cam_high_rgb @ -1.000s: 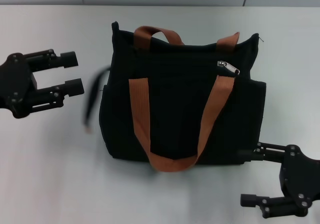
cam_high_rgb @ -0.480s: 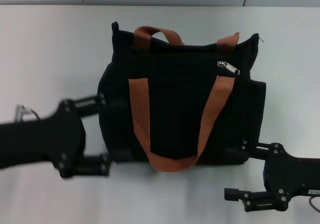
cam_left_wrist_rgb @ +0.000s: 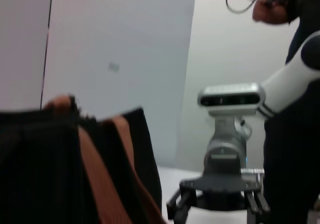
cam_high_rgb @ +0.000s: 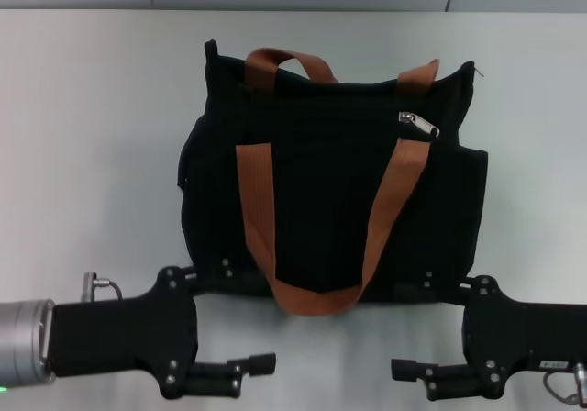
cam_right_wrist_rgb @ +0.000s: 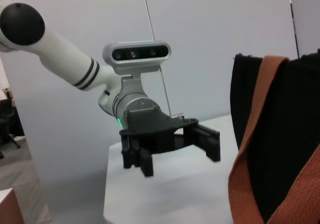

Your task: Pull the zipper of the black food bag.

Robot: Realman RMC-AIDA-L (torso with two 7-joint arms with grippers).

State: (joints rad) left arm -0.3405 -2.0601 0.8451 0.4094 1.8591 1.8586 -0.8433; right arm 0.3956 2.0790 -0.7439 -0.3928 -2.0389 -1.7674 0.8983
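The black food bag (cam_high_rgb: 330, 182) standing mid-tabletop (cam_high_rgb: 92, 136), its contents hidden, the zipper (cam_high_rgb: 418, 124) at its upper front, my left hand (cam_high_rgb: 243, 324) and right hand (cam_high_rgb: 417, 328) spread wide, flanking its near edge

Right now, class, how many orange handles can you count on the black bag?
2. One handle lies looped down across the bag front; the other handle arches along its top edge, partly hidden behind the bag.

Black food bag (cam_left_wrist_rgb: 45, 169) w/ orange strap (cam_left_wrist_rgb: 100, 184) up close; right claw (cam_left_wrist_rgb: 217, 204) open beyond.
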